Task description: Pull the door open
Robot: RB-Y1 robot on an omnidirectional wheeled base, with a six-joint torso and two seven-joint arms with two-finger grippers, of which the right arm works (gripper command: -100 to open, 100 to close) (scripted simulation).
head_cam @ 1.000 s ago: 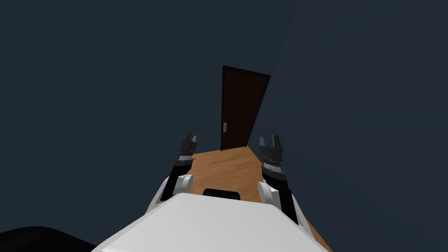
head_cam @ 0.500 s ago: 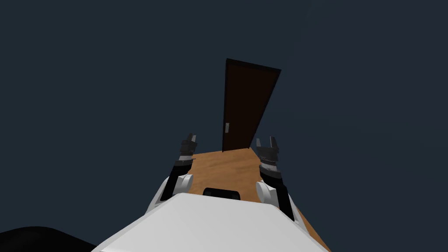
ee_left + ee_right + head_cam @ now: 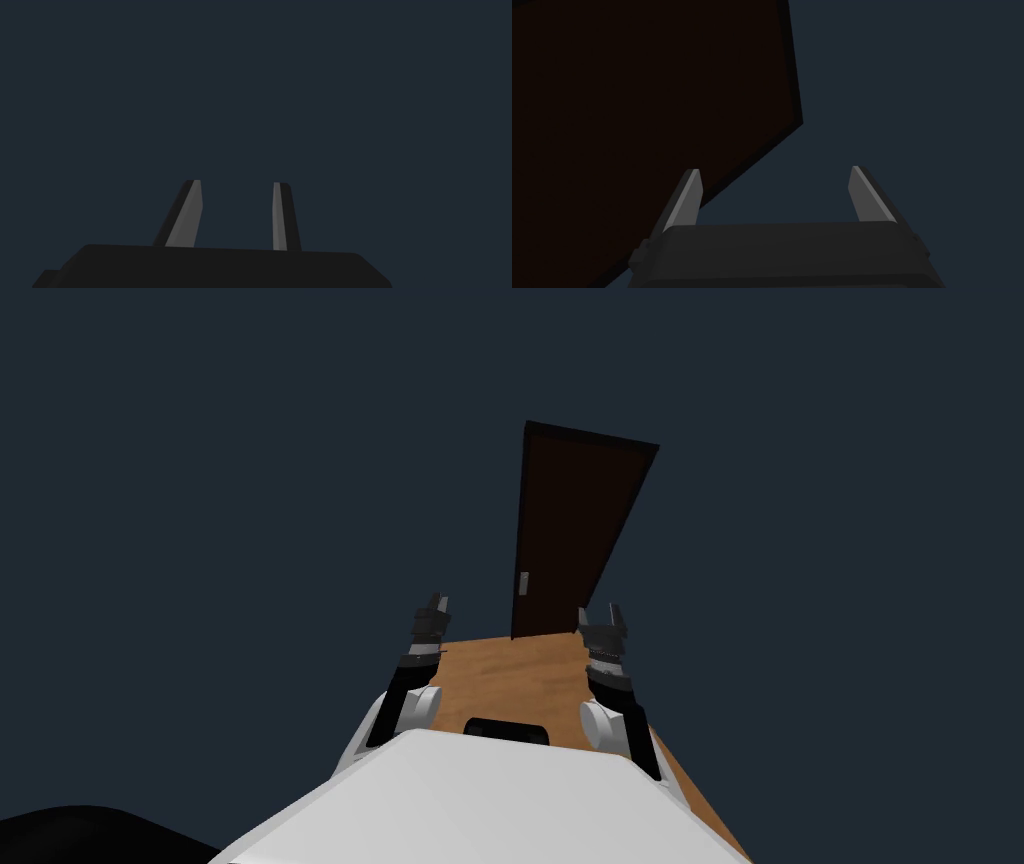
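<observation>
Right end effector (image 3: pixel 601 618) is raised ahead of the chest, fingers wide apart, nothing between them. You can check this in the right wrist view (image 3: pixel 775 172): both blades stand clear. Beyond one blade you see the dark brown door (image 3: pixel 637 100), its edge running slantwise against the blue-grey wall (image 3: pixel 912 100). No contact with it.

Left end effector (image 3: pixel 437 604) is up at about the same height on the other side. Its fingers (image 3: pixel 187 215) are parted at a narrower gap than the right's, gripping nothing, and face plain wall.

The door (image 3: pixel 570 528) stands ahead of you at the far end of the wooden floor (image 3: pixel 510 673). There is a small light grey handle plate (image 3: pixel 523 581) near its left edge, in the lower half. In the head view the right end effector lines up near the door's lower right corner, and the left one sits off to the door's left. Black area (image 3: pixel 80 833) at the lower left corner.
</observation>
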